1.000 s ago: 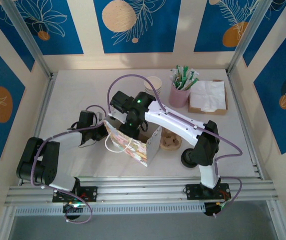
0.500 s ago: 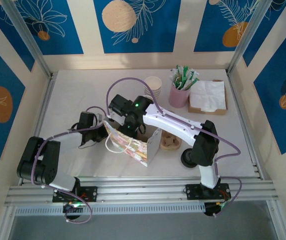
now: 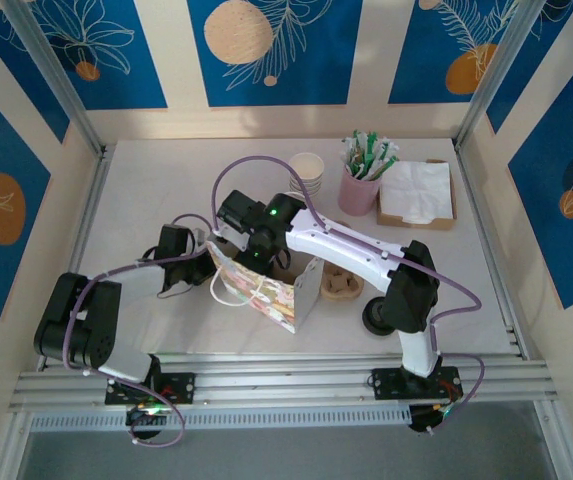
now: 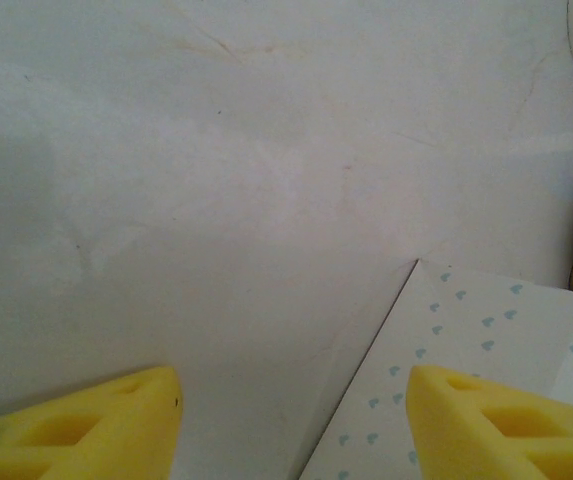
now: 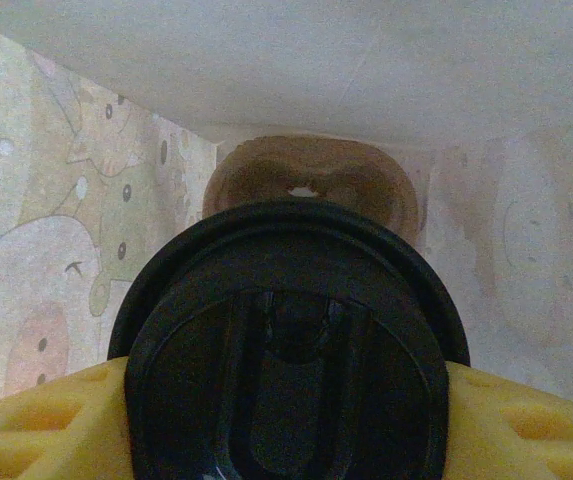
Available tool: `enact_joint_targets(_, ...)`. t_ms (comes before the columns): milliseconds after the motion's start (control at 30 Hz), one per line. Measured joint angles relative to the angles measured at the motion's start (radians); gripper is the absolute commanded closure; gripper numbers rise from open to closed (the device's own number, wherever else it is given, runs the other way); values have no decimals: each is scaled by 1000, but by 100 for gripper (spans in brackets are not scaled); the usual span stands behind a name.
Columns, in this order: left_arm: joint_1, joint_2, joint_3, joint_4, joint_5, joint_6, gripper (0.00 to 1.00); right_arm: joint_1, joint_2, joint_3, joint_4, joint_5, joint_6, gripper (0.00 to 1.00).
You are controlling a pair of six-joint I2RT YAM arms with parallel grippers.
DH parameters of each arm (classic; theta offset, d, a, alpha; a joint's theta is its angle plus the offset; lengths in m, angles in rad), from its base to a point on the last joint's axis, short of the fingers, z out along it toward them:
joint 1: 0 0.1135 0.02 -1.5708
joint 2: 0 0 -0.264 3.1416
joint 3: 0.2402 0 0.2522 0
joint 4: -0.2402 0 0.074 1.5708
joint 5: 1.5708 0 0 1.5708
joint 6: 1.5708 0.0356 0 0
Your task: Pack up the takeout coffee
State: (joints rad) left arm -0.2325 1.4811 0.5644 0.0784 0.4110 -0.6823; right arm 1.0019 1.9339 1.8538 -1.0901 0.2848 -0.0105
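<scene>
The takeout coffee (image 5: 286,350) shows in the right wrist view as a round black lid, and my right gripper (image 5: 286,425) is shut on it, a yellow finger at each side. It hangs inside the patterned paper bag (image 3: 266,292), above a brown carrier (image 5: 306,178) at the bag's bottom. From above, the right gripper (image 3: 259,252) dips into the bag's open top. My left gripper (image 4: 291,420) stands open by the bag's left side. The bag's heart-printed panel (image 4: 486,330) reaches in front of its right finger (image 4: 496,425).
A stack of pale lidless cups (image 3: 307,170) stands at the back. To its right are a pink cup of sachets (image 3: 361,182) and a box of napkins (image 3: 416,195). A brown carrier piece (image 3: 342,283) and black lids (image 3: 376,318) lie right of the bag.
The right arm has shifted slightly left and down over the bag with the coffee still in its grip, uncovering more of the cup stack. The left arm has stayed put.
</scene>
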Motion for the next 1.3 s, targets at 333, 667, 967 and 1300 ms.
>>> enact_joint_targets(333, 0, -1, -1, -1, -6, 1, 38, 0, -27, -12, 14, -4, 3, 46)
enact_joint_targets(667, 0, -10, -12, 11, -13, 2, 38, -1, -28, -33, 70, -16, 4, 47)
enact_joint_targets(967, -2, -10, -13, 11, -18, 4, 39, -1, -10, -103, 85, 3, 4, 47)
enact_joint_targets(1300, -2, -10, -13, 11, -20, 4, 38, 0, -10, -122, 103, 6, 11, 47)
